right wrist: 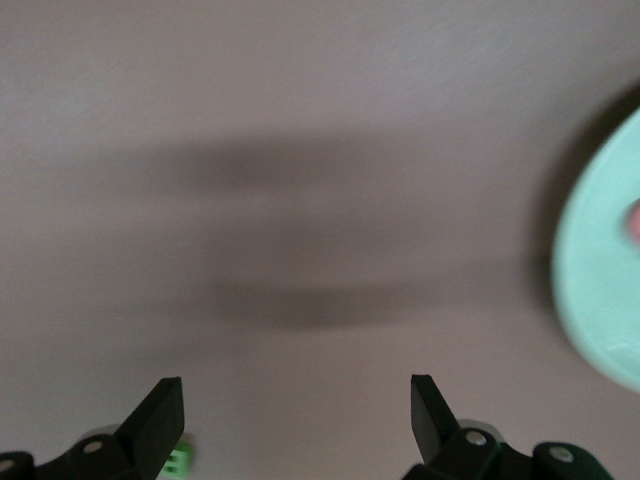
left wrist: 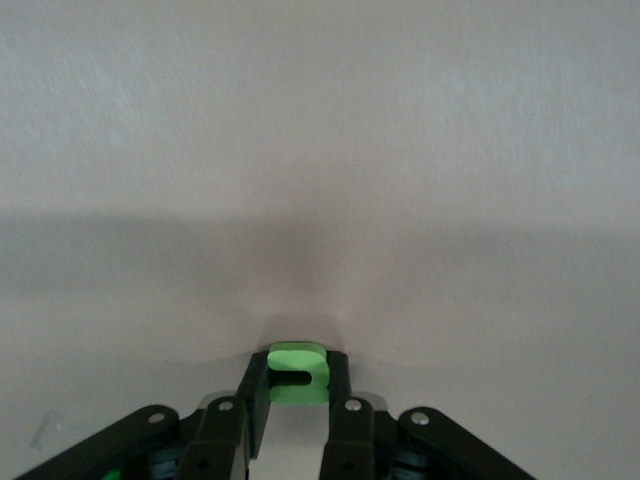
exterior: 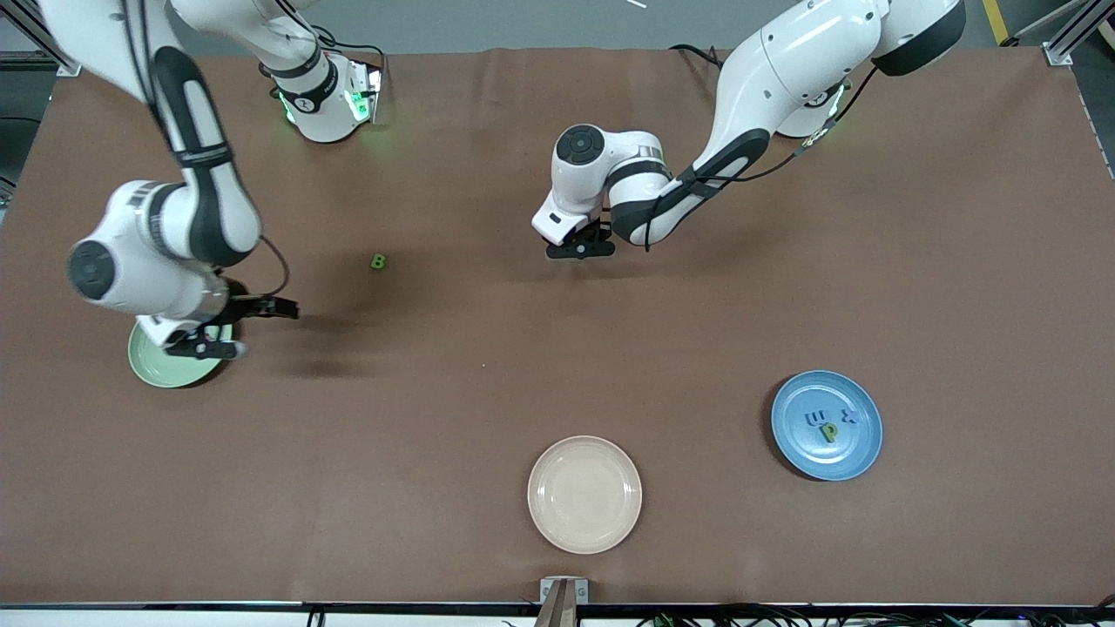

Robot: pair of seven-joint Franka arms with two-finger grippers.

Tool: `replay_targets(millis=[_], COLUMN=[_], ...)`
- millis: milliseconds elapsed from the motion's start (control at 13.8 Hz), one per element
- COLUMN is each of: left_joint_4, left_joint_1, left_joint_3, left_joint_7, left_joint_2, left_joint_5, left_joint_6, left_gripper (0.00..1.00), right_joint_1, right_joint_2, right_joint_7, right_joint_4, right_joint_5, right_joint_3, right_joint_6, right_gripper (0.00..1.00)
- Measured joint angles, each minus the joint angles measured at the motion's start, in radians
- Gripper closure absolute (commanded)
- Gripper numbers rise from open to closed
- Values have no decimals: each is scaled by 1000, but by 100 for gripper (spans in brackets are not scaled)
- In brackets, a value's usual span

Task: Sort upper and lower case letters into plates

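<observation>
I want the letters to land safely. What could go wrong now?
The left gripper pinches a tiny green letter only at its fingertips, so it might slip out on the way to a plate. The right gripper hangs open by the pale green plate and could bump its rim.

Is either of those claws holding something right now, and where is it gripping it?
The left gripper pinches a green letter by its two sides, down at the table. The right gripper is open and empty.
</observation>
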Motion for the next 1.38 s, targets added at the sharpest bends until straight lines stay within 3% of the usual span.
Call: replay_targets(millis=[363,581,1161,1234,1379], left_joint_4=[65,131,230,235,252], left_joint_1=[158,285,645,683,729], left_joint_3=[11,17,30,30,32], left_joint_7=[4,80,517,570,619], left_joint_2=[-79,-129,-120,-112,-88], left_joint_5=[7,57,64,64,64], left_joint_6=[-24,-168,-214,-213,-212], left_gripper=[100,100,97,78,15], right_joint_1=[212,274,332,347,362], right_joint_2=[-56,-58,-62,-62,-62], right_joint_7=[286,348,416,430,435], right_joint_4=[-206,-317,-395,-398,-402], right_joint_5=[0,0,0,0,0], right_joint_3=[3,4,2,3,3], right_joint_6=[238,383,407,407,407], right_gripper=[0,0,29,30,32])
